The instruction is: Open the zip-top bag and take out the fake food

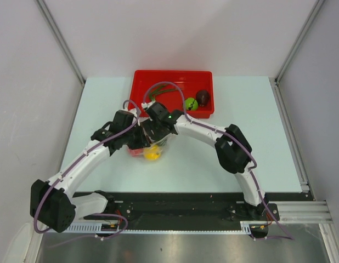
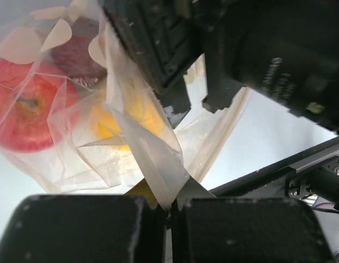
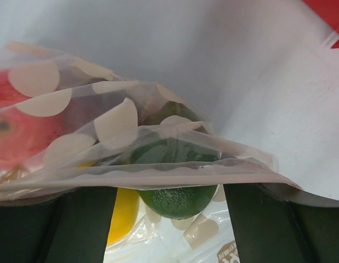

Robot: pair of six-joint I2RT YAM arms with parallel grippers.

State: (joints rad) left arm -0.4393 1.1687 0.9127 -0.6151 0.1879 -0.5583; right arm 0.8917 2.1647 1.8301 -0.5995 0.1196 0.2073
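Clear plastic of the zip-top bag [image 1: 150, 149] lies on the bench [image 1: 257, 142], with its edge pinched in the closed left gripper [image 2: 169, 219]. The zip strip [image 3: 158, 178] lies across the parted fingers of the right gripper [image 3: 169, 189]. The fake food [image 2: 27, 115] inside looks blurred. From above, both grippers cover most of the bag.

clear zip-top bag [image 3: 103, 126] dotted cream; fake food [image 3: 175, 200] red, yellow, dark green.

Pale blue-green table [image 1: 103, 104] between plain white walls [image 1: 27, 55], grey metal rails [image 1: 59, 38] at the corners, even light.
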